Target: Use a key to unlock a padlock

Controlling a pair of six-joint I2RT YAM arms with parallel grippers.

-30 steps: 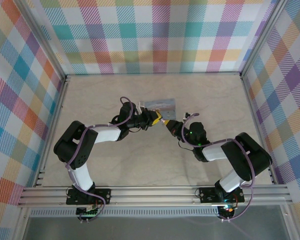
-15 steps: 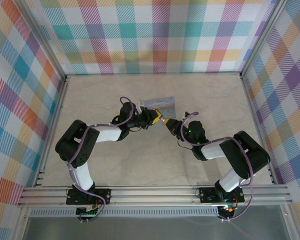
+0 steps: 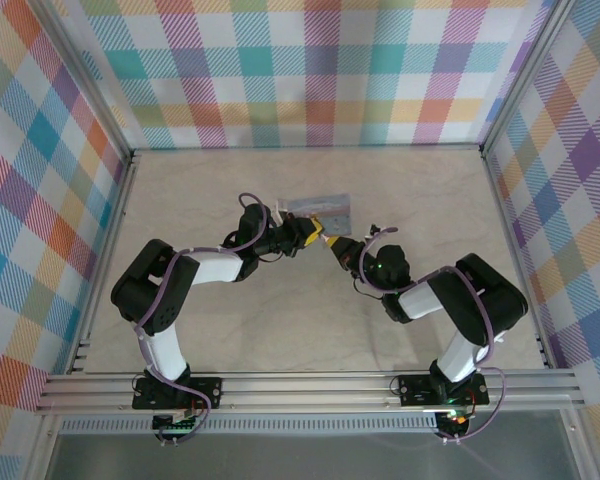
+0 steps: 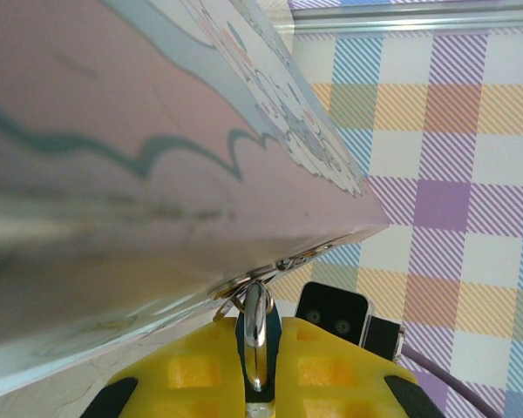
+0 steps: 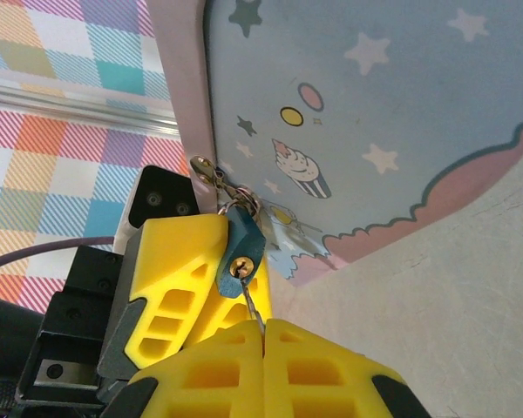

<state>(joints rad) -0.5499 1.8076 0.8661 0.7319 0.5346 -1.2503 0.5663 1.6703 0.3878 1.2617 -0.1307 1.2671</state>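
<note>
Padlock (image 5: 241, 252) is small, dark bluish, silver-shackled, tilted.

A pale beige bench (image 3: 280, 330) with faint marble veining, seen from above. A flat, pale blue tin box (image 3: 320, 207) printed with cartoon stars and a cupcake is held up above it, near the middle, slightly toward the far edge.
</note>
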